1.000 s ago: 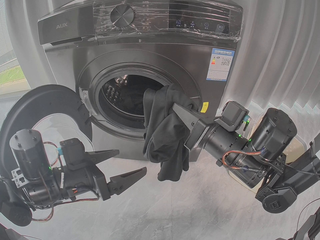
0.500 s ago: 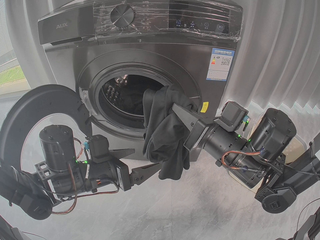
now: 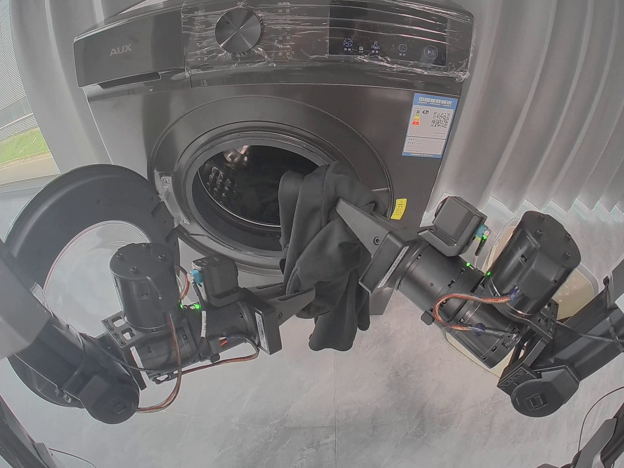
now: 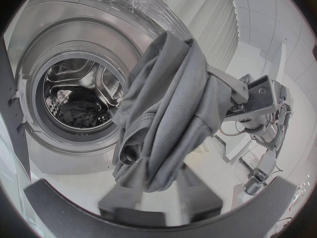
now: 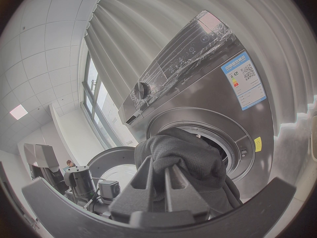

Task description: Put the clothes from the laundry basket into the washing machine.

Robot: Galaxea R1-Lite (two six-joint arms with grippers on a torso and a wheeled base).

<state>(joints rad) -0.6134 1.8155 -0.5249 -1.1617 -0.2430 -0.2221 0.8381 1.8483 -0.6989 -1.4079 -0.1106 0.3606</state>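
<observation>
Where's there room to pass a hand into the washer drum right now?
Free: the left half of the drum mouth, between the door hinge and the hanging garment; also the floor in front. Crowded: its right side, where the right end effector grips the garment and the left end effector meets its lower folds.

Tally recorded: one washing machine (image 3: 273,99) with one round door (image 3: 84,209), one dial (image 3: 238,31), one blue label (image 3: 429,125) and one yellow sticker (image 3: 398,208); two dark garments, namely one hanging garment (image 3: 318,255) and one drum garment (image 4: 79,113); two hands, left hand (image 3: 300,299) and right hand (image 3: 341,208).
</observation>
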